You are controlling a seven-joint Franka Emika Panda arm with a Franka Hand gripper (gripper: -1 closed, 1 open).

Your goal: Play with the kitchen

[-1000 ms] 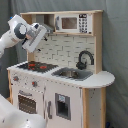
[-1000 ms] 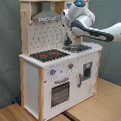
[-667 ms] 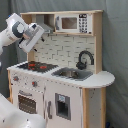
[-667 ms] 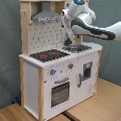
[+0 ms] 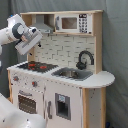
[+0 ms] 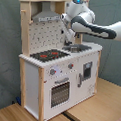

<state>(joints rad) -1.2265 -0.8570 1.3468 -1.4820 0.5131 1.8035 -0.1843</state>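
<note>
The kitchen (image 5: 65,92) is a white and light-wood toy with a pegboard back, a grey hood (image 5: 44,24), a black-red hob (image 5: 36,65), a sink (image 5: 72,74) with a black tap (image 5: 85,57), and an oven door (image 5: 27,102). My gripper (image 5: 25,49) hangs in the air higher than the hob, below the hood, touching nothing. In the second exterior view the kitchen (image 6: 40,83) stands on a wooden table, and the gripper (image 6: 70,41) hovers in front of the pegboard between the hob (image 6: 49,55) and the sink (image 6: 78,48).
A toy microwave (image 5: 72,23) sits on the top shelf. Grey curtain hangs behind the kitchen. The wooden table (image 6: 97,105) extends toward the second exterior view's right. A white rounded robot part (image 5: 15,117) fills the first exterior view's lower left corner.
The gripper has sunk a little lower toward the hob and shifted slightly; the kitchen itself has not moved.
</note>
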